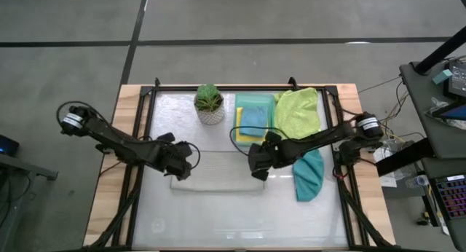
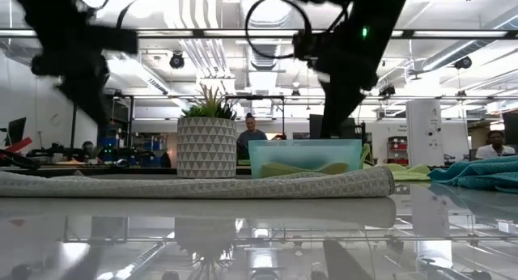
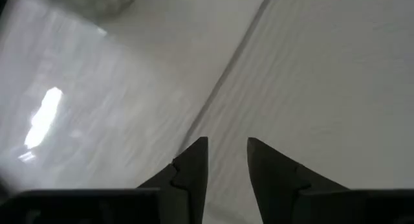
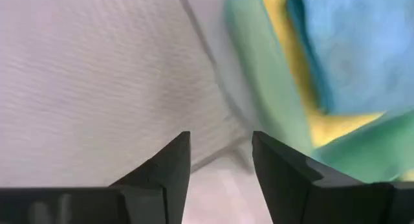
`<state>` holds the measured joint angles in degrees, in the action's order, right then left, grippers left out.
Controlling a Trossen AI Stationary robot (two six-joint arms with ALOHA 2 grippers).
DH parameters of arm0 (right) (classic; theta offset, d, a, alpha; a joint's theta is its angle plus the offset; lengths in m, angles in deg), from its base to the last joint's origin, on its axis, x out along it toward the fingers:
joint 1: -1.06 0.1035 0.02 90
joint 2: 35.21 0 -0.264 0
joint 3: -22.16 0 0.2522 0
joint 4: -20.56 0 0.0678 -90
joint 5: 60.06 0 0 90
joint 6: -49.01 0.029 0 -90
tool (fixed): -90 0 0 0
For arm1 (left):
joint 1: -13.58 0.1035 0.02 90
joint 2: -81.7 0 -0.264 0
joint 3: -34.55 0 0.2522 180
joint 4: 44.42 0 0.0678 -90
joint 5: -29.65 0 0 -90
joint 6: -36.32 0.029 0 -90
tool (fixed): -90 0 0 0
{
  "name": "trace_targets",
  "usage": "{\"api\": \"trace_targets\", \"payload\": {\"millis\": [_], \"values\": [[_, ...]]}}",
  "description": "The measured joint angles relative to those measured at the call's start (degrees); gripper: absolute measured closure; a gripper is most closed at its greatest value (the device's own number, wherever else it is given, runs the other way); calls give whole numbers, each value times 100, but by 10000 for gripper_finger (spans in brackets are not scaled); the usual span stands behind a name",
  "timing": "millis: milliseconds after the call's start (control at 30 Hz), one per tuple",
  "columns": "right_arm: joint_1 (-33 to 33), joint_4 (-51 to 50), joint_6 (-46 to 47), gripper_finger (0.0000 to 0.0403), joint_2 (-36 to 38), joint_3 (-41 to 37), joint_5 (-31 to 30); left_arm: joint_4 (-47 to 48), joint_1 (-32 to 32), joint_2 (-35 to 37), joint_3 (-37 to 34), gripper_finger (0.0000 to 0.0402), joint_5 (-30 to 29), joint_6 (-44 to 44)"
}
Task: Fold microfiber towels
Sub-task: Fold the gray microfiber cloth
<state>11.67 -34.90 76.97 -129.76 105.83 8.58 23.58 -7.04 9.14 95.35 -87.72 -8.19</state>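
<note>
the pale grey towel (image 1: 217,175) lies flat in the middle of the tabletop (image 1: 240,223), already folded over into a long strip. so the fold looks just made, i think. the left gripper (image 1: 191,164) sits over the towel's left end and the right gripper (image 1: 255,167) over its right end. both have their fingers apart, and nothing is between them. in the wrist views the towel lies just under the open fingers.

next, i think, the arms must grip the strip and then fold it again.

behind the towel stand a small potted plant (image 1: 210,103) and a mint-green tray (image 1: 255,100) with the light blue towel (image 1: 254,121) on the yellow towel (image 1: 239,135). the lime green towel (image 1: 299,112) and the teal towel (image 1: 309,175) wait at the right, close to the right arm. they could get bumped.
</note>
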Motion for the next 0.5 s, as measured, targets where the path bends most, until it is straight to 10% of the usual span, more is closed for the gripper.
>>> {"api": "trace_targets", "payload": {"millis": [500], "values": [[244, 92, 2721, 208, 453, -484, 2139, -2340, -562, -457, -399, 308, -11, 810]]}}
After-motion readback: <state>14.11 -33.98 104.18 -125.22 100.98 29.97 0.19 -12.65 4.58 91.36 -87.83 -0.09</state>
